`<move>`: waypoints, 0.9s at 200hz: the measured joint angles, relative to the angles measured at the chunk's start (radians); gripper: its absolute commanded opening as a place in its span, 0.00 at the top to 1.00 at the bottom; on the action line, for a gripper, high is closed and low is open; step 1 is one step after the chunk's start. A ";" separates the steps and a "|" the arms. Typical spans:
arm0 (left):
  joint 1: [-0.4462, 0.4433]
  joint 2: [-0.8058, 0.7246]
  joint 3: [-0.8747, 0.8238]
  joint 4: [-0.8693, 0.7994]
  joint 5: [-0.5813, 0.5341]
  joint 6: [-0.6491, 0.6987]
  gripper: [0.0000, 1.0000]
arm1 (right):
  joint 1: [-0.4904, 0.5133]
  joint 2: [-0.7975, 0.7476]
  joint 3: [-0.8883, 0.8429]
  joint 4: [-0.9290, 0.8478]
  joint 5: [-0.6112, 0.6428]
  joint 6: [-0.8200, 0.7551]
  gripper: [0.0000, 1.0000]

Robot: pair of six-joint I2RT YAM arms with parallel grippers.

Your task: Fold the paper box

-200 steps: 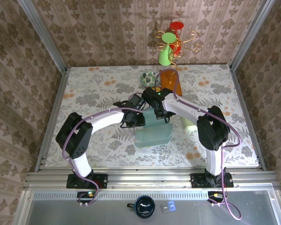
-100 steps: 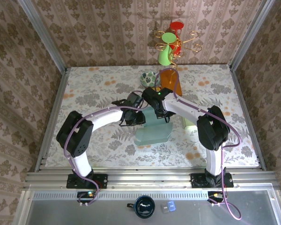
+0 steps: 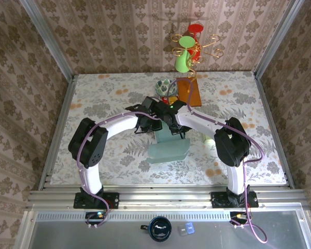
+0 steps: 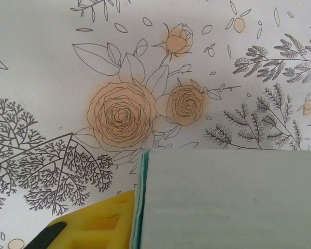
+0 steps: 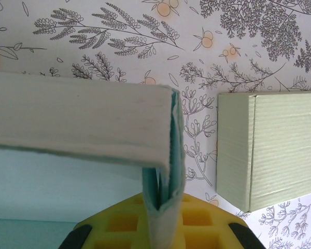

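Note:
The pale teal paper box [image 3: 169, 148] lies in the middle of the table, and its rear part stands up between the two grippers. My left gripper [image 3: 147, 121] is at the box's rear left. In the left wrist view its yellow finger [image 4: 101, 223] presses against the layered edge of a box panel [image 4: 233, 202]; the other finger is hidden behind that panel. At the rear right, my right gripper [image 3: 169, 122] is shut on a doubled flap [image 5: 165, 207] that runs down between its yellow pads, under a raised panel [image 5: 78, 119].
A light green box [image 5: 269, 150] lies right of the paper box, partly under the right arm [image 3: 210, 138]. An orange object [image 3: 189, 91] and a patterned ball [image 3: 164, 87] sit behind the grippers. A gold stand with a green cup [image 3: 182, 61] is at the back wall.
The left gripper has moved slightly toward the back of the table, and the box's rear part has stayed about where it was. The left arm has swung inward.

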 measured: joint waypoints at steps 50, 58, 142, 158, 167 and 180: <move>-0.009 0.000 0.000 -0.024 -0.046 0.008 0.87 | 0.000 0.000 0.003 0.000 0.000 0.000 1.00; -0.012 -0.001 0.000 -0.027 -0.053 0.007 0.88 | 0.000 0.000 0.004 0.000 0.000 0.000 1.00; -0.016 0.003 0.036 -0.133 -0.114 0.000 0.87 | 0.000 0.000 0.005 0.010 -0.066 0.002 1.00; -0.016 0.003 0.039 -0.144 -0.114 0.001 1.00 | 0.001 0.000 0.005 0.013 -0.076 0.004 1.00; -0.016 0.003 0.041 -0.149 -0.115 -0.002 1.00 | 0.001 0.000 0.005 0.013 -0.080 0.004 1.00; -0.016 0.003 0.043 -0.155 -0.116 0.000 1.00 | 0.001 0.000 0.005 0.016 -0.084 0.004 1.00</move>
